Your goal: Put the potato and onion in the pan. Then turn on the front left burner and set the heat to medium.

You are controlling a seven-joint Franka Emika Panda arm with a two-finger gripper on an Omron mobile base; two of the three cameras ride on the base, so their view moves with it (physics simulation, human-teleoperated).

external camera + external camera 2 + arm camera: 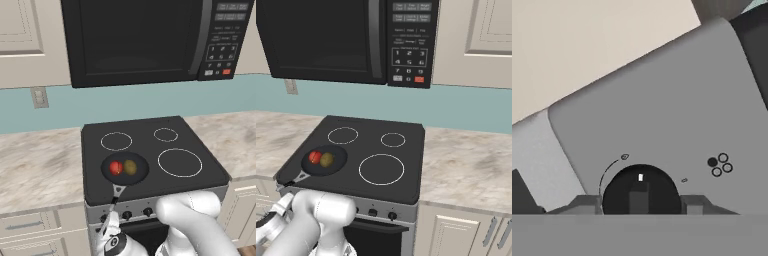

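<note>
Potato [130, 167] and onion [116, 167] sit in the pan [140, 176]; end effector [640, 207] clamps the knob [640, 192], marker at 12 o'clock, heat unset.

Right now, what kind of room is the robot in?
It looks like a kitchen. There's a black glass cooktop with a pan on it, a black microwave hanging above, and stone-look counters with cream cabinets.

One pan [125, 169], one onion [116, 167], one potato [130, 167], three white rings [179, 162], several front knobs [127, 215].
</note>
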